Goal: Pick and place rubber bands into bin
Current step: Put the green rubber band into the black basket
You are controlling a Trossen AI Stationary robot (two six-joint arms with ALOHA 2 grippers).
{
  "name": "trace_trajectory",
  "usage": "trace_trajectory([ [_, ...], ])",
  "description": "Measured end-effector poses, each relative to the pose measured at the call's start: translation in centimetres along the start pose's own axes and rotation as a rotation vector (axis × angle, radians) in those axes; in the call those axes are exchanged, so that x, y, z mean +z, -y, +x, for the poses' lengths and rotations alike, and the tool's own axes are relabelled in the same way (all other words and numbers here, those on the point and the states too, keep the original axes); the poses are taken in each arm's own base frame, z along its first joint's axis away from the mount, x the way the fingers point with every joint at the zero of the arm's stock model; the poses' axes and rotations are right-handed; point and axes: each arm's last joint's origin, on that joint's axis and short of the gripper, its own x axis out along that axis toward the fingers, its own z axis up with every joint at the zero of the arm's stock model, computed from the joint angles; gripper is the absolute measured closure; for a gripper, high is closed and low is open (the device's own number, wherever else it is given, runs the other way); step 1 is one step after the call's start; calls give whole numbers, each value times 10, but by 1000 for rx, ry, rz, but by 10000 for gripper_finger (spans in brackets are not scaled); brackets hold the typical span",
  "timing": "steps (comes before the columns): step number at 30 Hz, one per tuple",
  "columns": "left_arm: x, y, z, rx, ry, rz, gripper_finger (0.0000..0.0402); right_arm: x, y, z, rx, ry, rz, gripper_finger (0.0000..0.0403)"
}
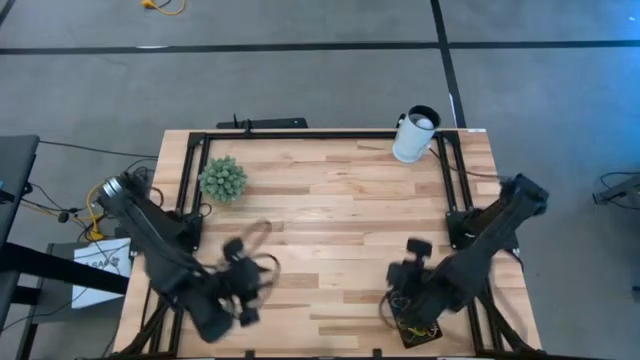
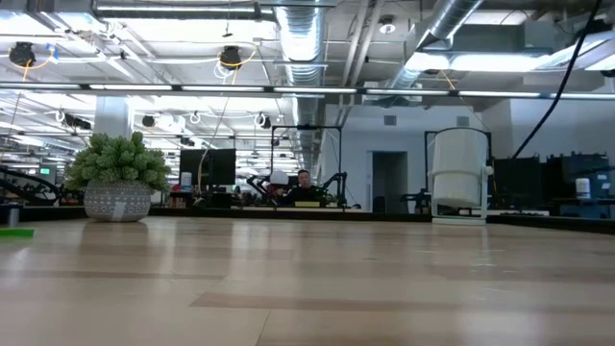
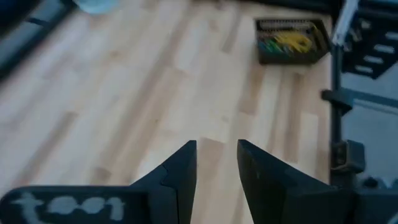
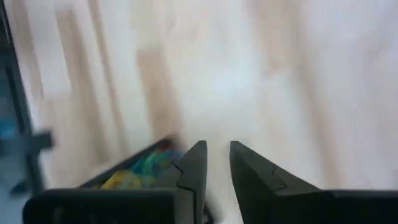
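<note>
I read this as the release step: right gripper (image 4: pixel 216 163) over the black bin (image 1: pixel 418 330) at the table's near right edge, fingers parted, empty; rubber bands (image 3: pixel 285 42) piled inside; left gripper (image 3: pixel 216 163) part open, moving; next needs any stray band found.

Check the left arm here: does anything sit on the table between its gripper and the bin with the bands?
Nothing visible does. From the left wrist, the left gripper moves part open over bare wood, and the boards run clear to the bin holding the rubber bands. The right gripper, open, hovers beside that bin.
</note>
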Motion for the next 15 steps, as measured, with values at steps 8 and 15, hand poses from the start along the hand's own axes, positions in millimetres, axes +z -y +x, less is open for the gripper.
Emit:
trace_trajectory([
  [8, -3, -83, -60, 214, 52, -101, 322, -15, 87, -77, -58, 449, 39, 337],
  [15, -63, -83, -32, 149, -3, -132, 334, -62, 115, -31, 228, 557, 51, 337],
])
